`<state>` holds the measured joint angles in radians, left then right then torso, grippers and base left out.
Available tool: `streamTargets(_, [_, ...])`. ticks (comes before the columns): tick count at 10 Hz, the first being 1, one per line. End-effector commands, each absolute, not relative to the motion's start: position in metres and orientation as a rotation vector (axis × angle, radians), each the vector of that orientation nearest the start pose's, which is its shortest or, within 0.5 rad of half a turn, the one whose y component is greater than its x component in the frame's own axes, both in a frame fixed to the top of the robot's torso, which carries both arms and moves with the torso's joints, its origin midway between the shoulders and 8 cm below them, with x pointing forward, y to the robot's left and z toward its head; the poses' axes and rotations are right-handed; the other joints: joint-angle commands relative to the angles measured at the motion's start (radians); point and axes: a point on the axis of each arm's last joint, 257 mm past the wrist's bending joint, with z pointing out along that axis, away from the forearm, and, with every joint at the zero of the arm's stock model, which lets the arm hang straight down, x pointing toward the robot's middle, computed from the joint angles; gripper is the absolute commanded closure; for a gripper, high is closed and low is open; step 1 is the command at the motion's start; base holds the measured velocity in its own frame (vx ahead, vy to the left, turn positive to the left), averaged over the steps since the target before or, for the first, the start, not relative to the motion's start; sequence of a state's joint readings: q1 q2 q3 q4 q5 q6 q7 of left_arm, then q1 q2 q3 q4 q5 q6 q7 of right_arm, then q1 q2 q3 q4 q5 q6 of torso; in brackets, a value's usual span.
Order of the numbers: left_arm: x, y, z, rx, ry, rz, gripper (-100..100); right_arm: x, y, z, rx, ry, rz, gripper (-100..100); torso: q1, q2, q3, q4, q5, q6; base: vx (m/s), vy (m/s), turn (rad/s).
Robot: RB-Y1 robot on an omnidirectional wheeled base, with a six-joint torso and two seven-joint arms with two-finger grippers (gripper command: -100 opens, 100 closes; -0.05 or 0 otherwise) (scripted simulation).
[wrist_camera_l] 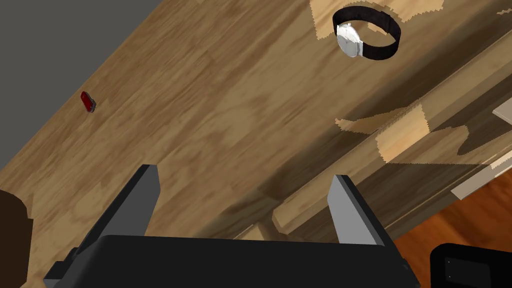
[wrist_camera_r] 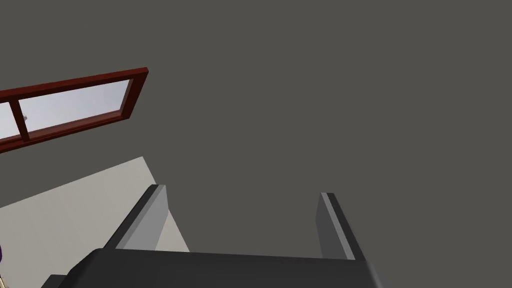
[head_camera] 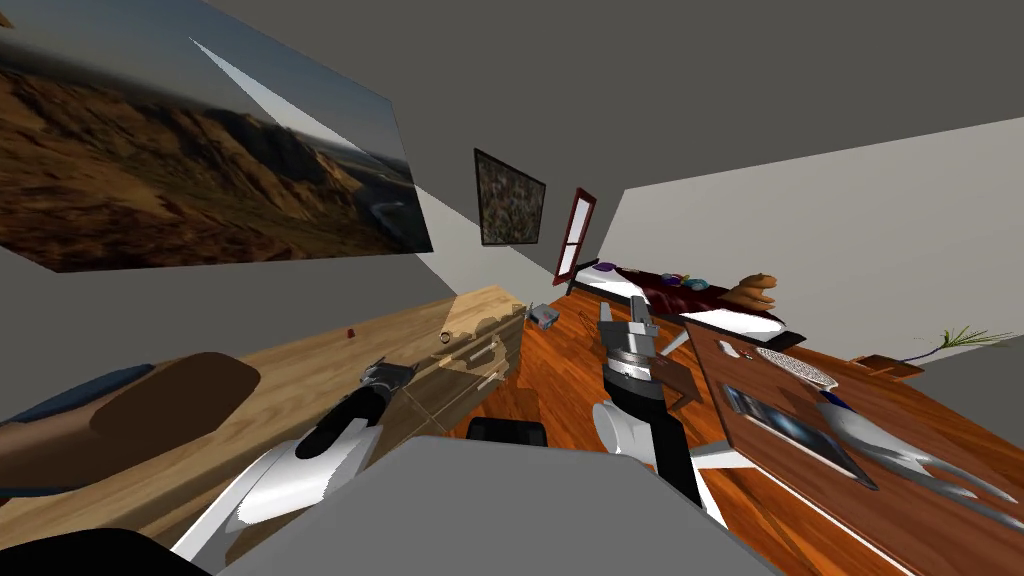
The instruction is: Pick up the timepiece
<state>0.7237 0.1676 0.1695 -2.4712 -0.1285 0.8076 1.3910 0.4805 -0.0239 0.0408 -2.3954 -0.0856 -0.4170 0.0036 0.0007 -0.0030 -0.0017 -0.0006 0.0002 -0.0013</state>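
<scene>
Wristwatch (wrist_camera_l: pixel 350 40) is lying on the wooden counter (wrist_camera_l: pixel 200 100), well ahead of the left gripper (wrist_camera_l: pixel 245 175), whose fingers are standing apart. Right gripper (wrist_camera_r: pixel 242 191) is idling, fingers likewise apart.

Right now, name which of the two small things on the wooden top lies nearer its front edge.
The wristwatch, dark band and pale face; the small red thing lies back by the grey wall.

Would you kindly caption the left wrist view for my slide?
Open left gripper hovers above wooden dresser top, short of the wristwatch.
</scene>
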Motion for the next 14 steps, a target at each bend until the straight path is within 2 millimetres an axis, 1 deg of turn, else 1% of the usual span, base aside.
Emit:
streamTargets(1, [0.278,0.436,-0.242,-2.308,0.070,-1.087,-100,0.335,-0.267,0.065,0.656,0.551,1.420,0,0.000,0.000,0.000,0.000,0.000,0.000,0.044,-0.005,-0.254])
streamTargets(4, [0.265,0.443,-0.254,-2.360,-0.034,-1.028,-100,0.335,-0.267,0.065,0.656,0.551,1.420,0,0.000,-0.001,0.000,0.000,0.000,0.001,0.042,0.003,-0.179])
streamTargets(5, [0.260,0.448,-0.256,-2.374,-0.100,-1.015,-100,0.335,-0.267,0.065,0.656,0.551,1.420,0,0.000,0.000,0.000,0.000,0.000,0.000,0.043,0.002,-0.286])
streamTargets(6, [0.255,0.449,-0.261,-2.390,-0.117,-0.986,-100,0.335,-0.267,0.065,0.656,0.551,1.420,0,0.000,-0.001,0.000,0.000,0.000,0.001,0.037,0.007,-0.124])
streamTargets(7, [0.250,0.453,-0.262,-2.400,-0.187,-0.976,-100,0.335,-0.267,0.065,0.656,0.551,1.419,0,0.000,0.000,0.000,0.000,0.000,0.000,0.048,0.005,-0.199])
streamTargets(8, [0.245,0.454,-0.266,-2.413,-0.198,-0.947,-100,0.335,-0.267,0.065,0.656,0.551,1.420,0,0.000,-0.001,0.000,0.000,0.000,0.000,0.041,0.005,-0.134])
streamTargets(9, [0.240,0.458,-0.268,-2.422,-0.268,-0.935,-100,0.335,-0.267,0.065,0.656,0.551,1.419,0,0.000,0.000,0.000,0.000,0.000,0.000,0.046,-0.003,-0.266])
streamTargets(10, [0.236,0.458,-0.271,-2.431,-0.276,-0.911,-100,0.335,-0.267,0.065,0.656,0.551,1.420,0,-0.001,-0.001,0.000,0.000,0.000,0.000,0.041,0.007,-0.127])
streamTargets(11, [0.230,0.461,-0.273,-2.439,-0.343,-0.895,-100,0.335,-0.267,0.065,0.656,0.551,1.419,0,0.000,0.000,0.000,0.000,0.000,0.000,0.048,0.010,-0.228])
streamTargets(12, [0.227,0.461,-0.276,-2.446,-0.349,-0.876,-100,0.335,-0.267,0.065,0.656,0.551,1.420,0,0.000,-0.001,0.000,0.000,0.000,0.000,0.039,0.016,-0.103])
streamTargets(13, [0.220,0.463,-0.278,-2.453,-0.415,-0.855,-100,0.335,-0.267,0.065,0.656,0.551,1.419,0,0.000,0.000,0.000,0.000,0.000,0.000,0.043,0.008,-0.183])
streamTargets(14, [0.218,0.463,-0.279,-2.457,-0.419,-0.843,-100,0.335,-0.267,0.065,0.656,0.551,1.420,0,0.000,-0.001,0.000,0.000,0.000,0.000,0.033,0.009,-0.125])
